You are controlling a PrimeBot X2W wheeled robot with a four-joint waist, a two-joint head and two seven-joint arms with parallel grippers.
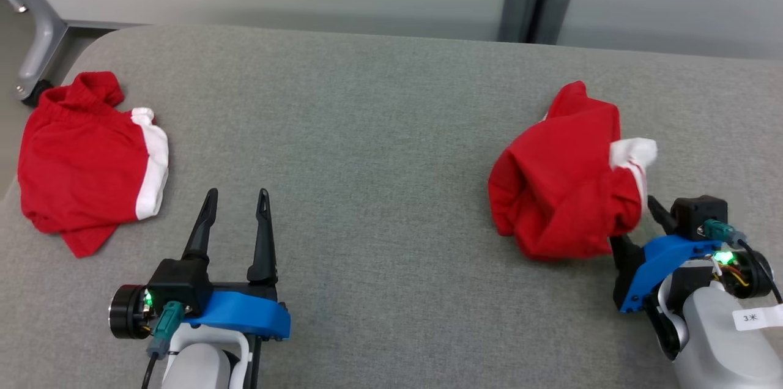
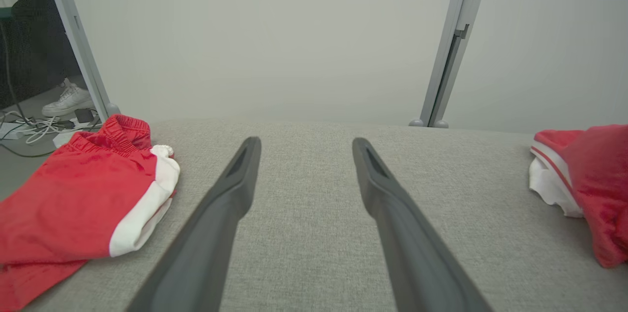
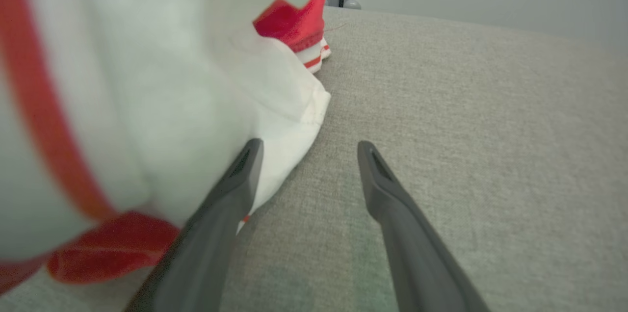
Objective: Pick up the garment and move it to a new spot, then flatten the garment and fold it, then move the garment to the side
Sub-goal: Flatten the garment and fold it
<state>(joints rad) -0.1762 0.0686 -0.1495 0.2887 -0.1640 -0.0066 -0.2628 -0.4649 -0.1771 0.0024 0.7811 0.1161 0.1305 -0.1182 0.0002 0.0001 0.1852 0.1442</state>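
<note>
Grey padded table (image 1: 379, 132), two red garments with white trim on it.

Crumpled garment (image 1: 563, 181) (image 2: 598, 189) (image 3: 147, 81): bunched in a heap on the table's right half, white hem turned toward the table's right edge.

Folded garment (image 1: 79, 163) (image 2: 73, 204): lies flat at the table's left edge, near its far left corner.

Left gripper (image 1: 237, 196) (image 2: 306, 143): over the table's near left part, fingers spread, bare table surface between them, touching neither garment.

Right gripper (image 3: 309, 144) (image 1: 636, 224): at the table's near right part, fingers spread. One finger lies against the crumpled garment's white hem, the other is over bare table. Nothing pinched.
</note>
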